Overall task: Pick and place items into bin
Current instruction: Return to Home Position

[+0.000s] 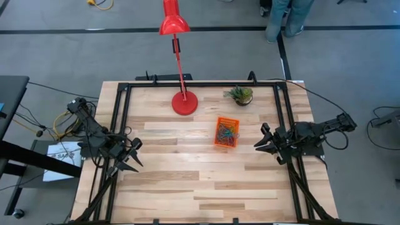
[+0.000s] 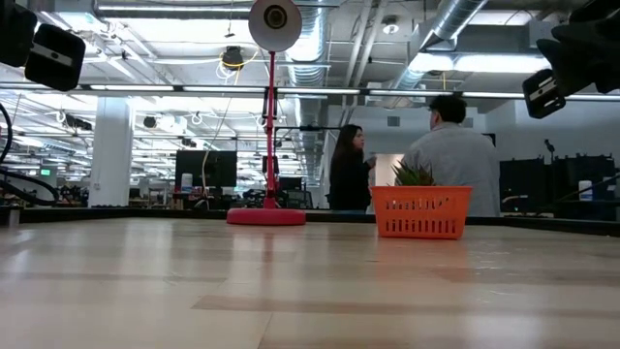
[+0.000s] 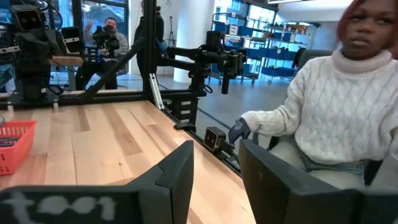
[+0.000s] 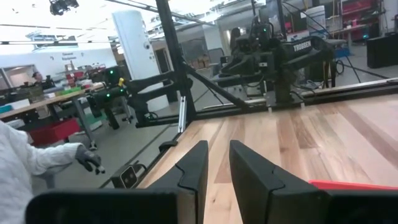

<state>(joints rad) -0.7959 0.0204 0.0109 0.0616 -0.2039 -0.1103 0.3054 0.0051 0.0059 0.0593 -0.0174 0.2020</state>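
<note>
The orange bin [image 1: 225, 132] stands on the wooden table, right of centre, with several coloured bands [image 1: 227, 130] lying inside it. It also shows in the low view [image 2: 421, 211] and at the edge of the left wrist view [image 3: 15, 142]. I see no loose bands on the table. My left gripper [image 1: 134, 155] hangs open and empty near the table's left edge, and its fingers show apart in its wrist view [image 3: 217, 171]. My right gripper [image 1: 260, 137] is open and empty just right of the bin, and shows in its wrist view [image 4: 217, 162].
A red lamp stands with its base [image 1: 184, 103] at the far middle, and a small potted plant [image 1: 240, 94] stands behind the bin. A person in a white sweater [image 3: 339, 106] sits beyond the table edge, with a gloved hand [image 4: 88, 158] close to it. Black frame rails [image 1: 122, 119] run along the table's sides.
</note>
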